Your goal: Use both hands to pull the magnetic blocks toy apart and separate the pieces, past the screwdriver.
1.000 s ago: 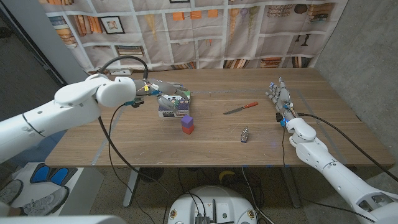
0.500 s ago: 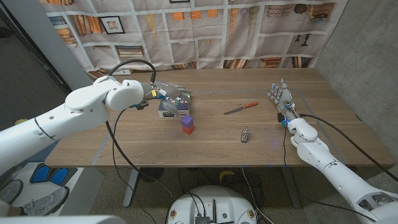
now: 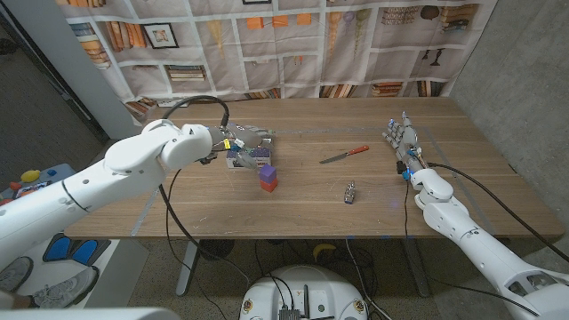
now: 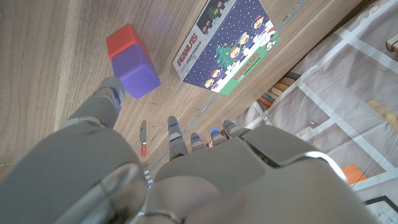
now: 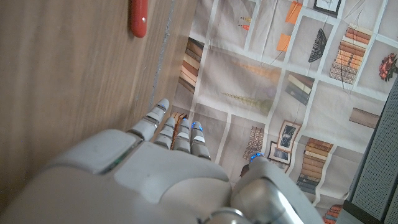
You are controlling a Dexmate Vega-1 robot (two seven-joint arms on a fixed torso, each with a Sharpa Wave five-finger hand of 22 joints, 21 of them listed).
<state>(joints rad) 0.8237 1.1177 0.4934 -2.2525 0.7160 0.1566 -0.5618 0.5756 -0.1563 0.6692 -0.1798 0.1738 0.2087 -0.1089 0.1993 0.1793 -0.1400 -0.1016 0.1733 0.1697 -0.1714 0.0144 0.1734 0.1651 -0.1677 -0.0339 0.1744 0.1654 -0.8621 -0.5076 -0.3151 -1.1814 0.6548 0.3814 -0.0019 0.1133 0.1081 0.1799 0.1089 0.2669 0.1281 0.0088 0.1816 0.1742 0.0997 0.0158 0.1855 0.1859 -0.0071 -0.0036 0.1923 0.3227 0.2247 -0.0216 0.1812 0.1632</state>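
Magnetic blocks toy (image 3: 268, 176) on wooden table (image 3: 302, 209); both hands' fingers apart, empty.

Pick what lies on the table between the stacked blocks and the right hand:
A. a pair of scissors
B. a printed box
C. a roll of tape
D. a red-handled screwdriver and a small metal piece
D: in the head view the red-handled screwdriver and a small metal piece lie between the stacked blocks and the right hand.
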